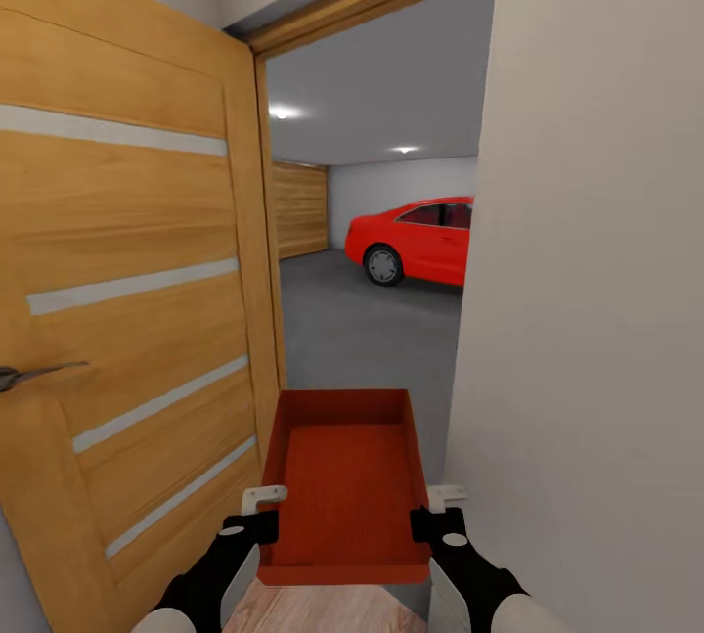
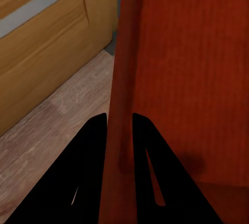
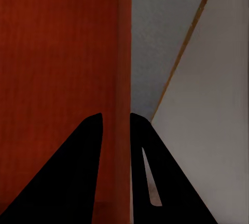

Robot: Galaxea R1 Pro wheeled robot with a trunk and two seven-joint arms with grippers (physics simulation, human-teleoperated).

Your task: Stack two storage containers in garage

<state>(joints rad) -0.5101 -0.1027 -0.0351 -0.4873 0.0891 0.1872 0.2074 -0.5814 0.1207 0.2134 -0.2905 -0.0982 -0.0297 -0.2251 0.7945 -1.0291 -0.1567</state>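
1. One orange-red bin [image 1: 344, 486] is carried level and open side up between both arms, in front of the robot at the doorway into the garage.
2. Left tool [image 1: 256, 527] pinches the bin's left wall; in the left wrist view its two dark fingers [image 2: 85, 172] straddle that wall, one on each side. Right tool [image 1: 437, 523] likewise pinches the right wall, with its fingers [image 3: 78, 172] clamped on either side of it.
3. Step in hand, as I judge it: carrying a bin to the garage. The wooden door [image 1: 127, 300] stands swung open at the left, a white wall [image 1: 587, 300] is close at the right, and beyond lie the grey concrete floor [image 1: 362, 320] and a red car [image 1: 416, 242].
4. Light wood planks [image 1: 323, 611] show just under the bin, so the robot probably has not yet crossed the threshold.
5. Next move calls for driving straight through the narrow gap, keeping the bin centred between door and wall, then lowering it onto the concrete well short of the car.
6. No second bin is visible on the garage floor from here, so this one may be the bottom of the stack.
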